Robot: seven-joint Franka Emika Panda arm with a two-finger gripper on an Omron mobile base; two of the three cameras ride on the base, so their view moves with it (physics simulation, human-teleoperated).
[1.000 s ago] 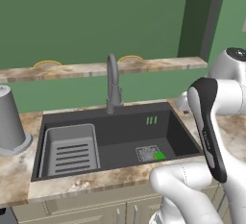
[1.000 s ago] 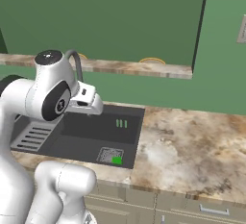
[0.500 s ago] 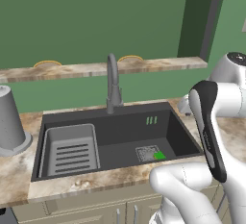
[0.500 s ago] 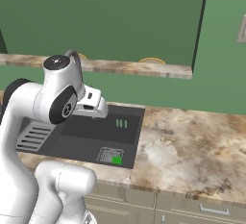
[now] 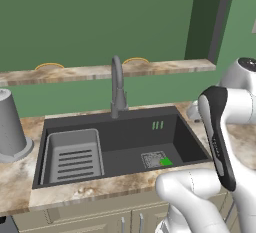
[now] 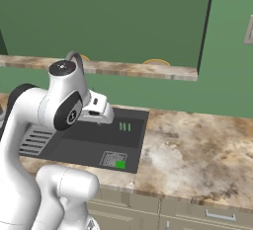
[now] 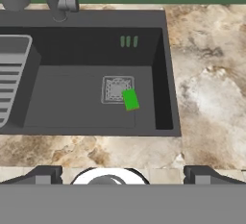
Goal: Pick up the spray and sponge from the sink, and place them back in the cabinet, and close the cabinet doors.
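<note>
We see the sponge (image 7: 130,99) lying flat on the floor of the sink (image 7: 163,50), partly over the edge of the drain grate (image 7: 117,89), near the right wall; same green patch in the left base view (image 5: 166,162) and right base view (image 6: 120,164). We can't find the spray in the basin.

The gripper (image 7: 120,172) hangs high above the front counter (image 7: 206,74), fingers spread wide apart, holding nothing.

Risks, as we judge them: the sponge is thin and flat, so the fingertips could scrape the sink floor or the grate, or skid over it and close on nothing. It sits close to the right wall, so a finger could clip that wall on the way down. The faucet (image 5: 118,89) stands well apart, low concern.

Versus half a second ago: the scene is unchanged and the sponge is in the same spot; in the right base view the arm's upper joint has swung right and its dark cap still faces up.
</note>
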